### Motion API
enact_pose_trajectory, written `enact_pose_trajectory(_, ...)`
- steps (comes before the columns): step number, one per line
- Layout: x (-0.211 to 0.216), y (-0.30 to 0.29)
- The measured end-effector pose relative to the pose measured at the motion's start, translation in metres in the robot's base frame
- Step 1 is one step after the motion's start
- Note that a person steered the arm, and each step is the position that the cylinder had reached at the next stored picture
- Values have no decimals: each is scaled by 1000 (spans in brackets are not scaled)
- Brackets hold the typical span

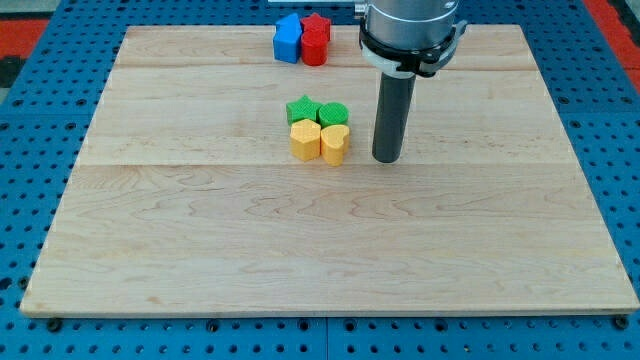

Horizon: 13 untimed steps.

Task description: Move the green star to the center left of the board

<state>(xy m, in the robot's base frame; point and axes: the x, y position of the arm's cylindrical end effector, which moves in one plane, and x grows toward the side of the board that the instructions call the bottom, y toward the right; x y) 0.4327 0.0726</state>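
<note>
The green star (301, 108) lies a little above the middle of the wooden board (200, 260). It touches a second green block (333, 113) on its right. Two yellow blocks sit just below them: a hexagon-like one (305, 140) and a heart-like one (334, 143). The four form one tight cluster. My tip (388, 158) rests on the board to the right of the cluster, a short gap away from the yellow heart and not touching any block.
A blue block (288, 39) and two red blocks (316, 40) sit together at the board's top edge, left of the arm's body (412, 30). Blue pegboard (30, 150) surrounds the board.
</note>
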Motion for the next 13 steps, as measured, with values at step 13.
enact_pose_trajectory(13,-74,-183)
